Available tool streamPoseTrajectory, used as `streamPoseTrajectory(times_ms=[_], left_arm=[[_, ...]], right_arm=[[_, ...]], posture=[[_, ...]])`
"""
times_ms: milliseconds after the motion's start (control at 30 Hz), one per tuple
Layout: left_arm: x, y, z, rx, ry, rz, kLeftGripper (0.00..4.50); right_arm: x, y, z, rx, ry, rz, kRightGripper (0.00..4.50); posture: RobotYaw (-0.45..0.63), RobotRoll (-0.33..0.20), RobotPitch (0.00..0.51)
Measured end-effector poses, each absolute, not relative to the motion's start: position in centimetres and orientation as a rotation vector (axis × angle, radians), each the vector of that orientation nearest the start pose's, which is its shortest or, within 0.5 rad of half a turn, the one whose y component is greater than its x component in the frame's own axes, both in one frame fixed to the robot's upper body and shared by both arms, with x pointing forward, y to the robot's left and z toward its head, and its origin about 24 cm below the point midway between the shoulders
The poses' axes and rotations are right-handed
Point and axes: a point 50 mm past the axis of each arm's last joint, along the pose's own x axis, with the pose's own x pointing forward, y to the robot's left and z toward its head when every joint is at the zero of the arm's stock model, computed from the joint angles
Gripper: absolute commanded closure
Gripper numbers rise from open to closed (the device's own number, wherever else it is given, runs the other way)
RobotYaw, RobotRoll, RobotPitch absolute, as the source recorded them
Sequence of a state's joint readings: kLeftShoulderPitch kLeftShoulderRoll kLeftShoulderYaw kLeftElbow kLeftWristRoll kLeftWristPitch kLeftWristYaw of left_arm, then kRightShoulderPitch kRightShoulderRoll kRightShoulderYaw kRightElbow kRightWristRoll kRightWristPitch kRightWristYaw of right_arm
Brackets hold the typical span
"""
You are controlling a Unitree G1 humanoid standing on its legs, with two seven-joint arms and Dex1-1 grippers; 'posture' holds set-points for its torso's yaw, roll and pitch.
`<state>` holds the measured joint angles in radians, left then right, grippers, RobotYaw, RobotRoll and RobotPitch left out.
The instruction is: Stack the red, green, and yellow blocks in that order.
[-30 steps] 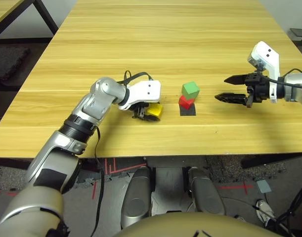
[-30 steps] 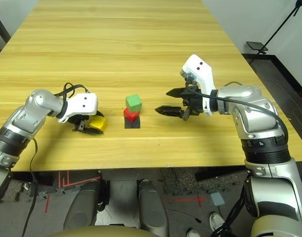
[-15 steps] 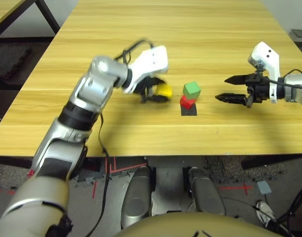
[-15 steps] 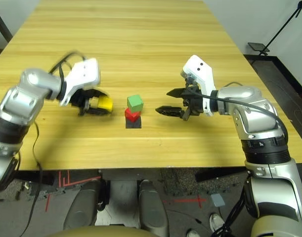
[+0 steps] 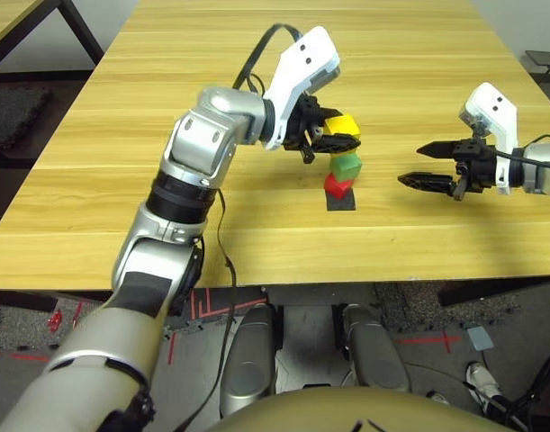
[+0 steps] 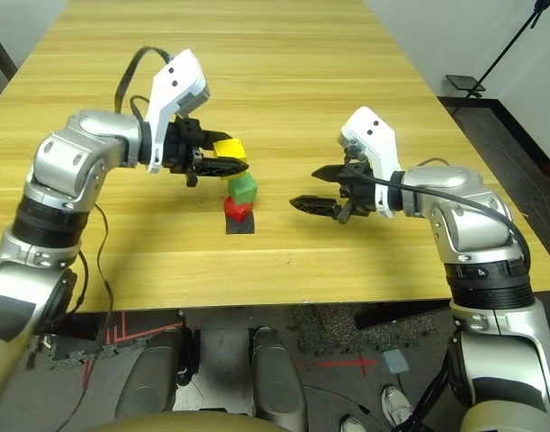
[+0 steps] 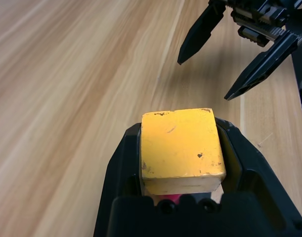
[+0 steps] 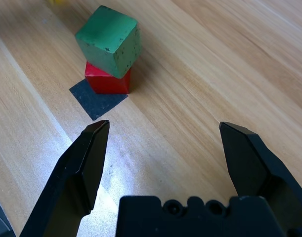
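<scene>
At centre frame in the head views, the left gripper is clenched on the yellow block, holding it in the air just above the green block; whether the two touch is hard to tell. Its black fingers cover the yellow block's sides in the left wrist view, and a sliver of red shows under the block there.

Below the green block sits the red block, partly covered by it, the green one turned askew on top. The red block rests on a black patch, much of which it hides; the patch lies on the wooden table.

At centre right, the right gripper is released, its fingers spread wide with nothing between them, well apart from the stack and pointing toward it. Its arm is cut off by the right edge of the left eye view.
</scene>
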<state>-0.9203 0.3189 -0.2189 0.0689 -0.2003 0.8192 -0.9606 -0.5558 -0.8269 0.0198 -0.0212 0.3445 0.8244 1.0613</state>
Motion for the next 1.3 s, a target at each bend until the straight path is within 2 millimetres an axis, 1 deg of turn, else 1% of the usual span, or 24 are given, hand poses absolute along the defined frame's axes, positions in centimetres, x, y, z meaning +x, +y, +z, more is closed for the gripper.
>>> streamPoseTrajectory(times_ms=[100, 167, 367, 533, 767, 933, 1300], left_arm=[[32.9, 6.3, 20.5, 0.272, 0.170, -1.203, 2.34], [33.2, 6.3, 19.9, 0.257, 0.169, -1.193, 2.34], [34.2, 6.5, 19.1, 0.234, 0.148, -1.149, 2.35], [34.6, 6.6, 18.7, 0.221, 0.143, -1.131, 2.35], [34.5, 6.3, 18.4, 0.210, 0.149, -1.139, 2.36], [34.2, 6.0, 17.2, 0.196, 0.181, -1.150, 2.36], [34.1, 5.8, 17.0, 0.215, 0.182, -1.157, 2.36]], right_arm=[[29.8, -22.9, 18.0, -0.269, 0.447, 0.898, 0.00], [29.8, -22.9, 18.0, -0.268, 0.445, 0.895, 0.00], [29.5, -22.9, 17.9, -0.270, 0.446, 0.893, 0.00], [29.5, -23.0, 17.8, -0.269, 0.450, 0.889, 0.00], [29.4, -23.1, 17.7, -0.270, 0.453, 0.887, 0.00], [29.4, -23.1, 17.6, -0.269, 0.457, 0.885, 0.00], [29.3, -23.3, 17.3, -0.261, 0.467, 0.882, 0.00]], posture=[[0.12, -0.088, 0.096], [0.12, -0.089, 0.097], [0.12, -0.089, 0.101], [0.12, -0.088, 0.104], [0.12, -0.086, 0.110], [0.12, -0.085, 0.112], [0.11, -0.083, 0.115]])
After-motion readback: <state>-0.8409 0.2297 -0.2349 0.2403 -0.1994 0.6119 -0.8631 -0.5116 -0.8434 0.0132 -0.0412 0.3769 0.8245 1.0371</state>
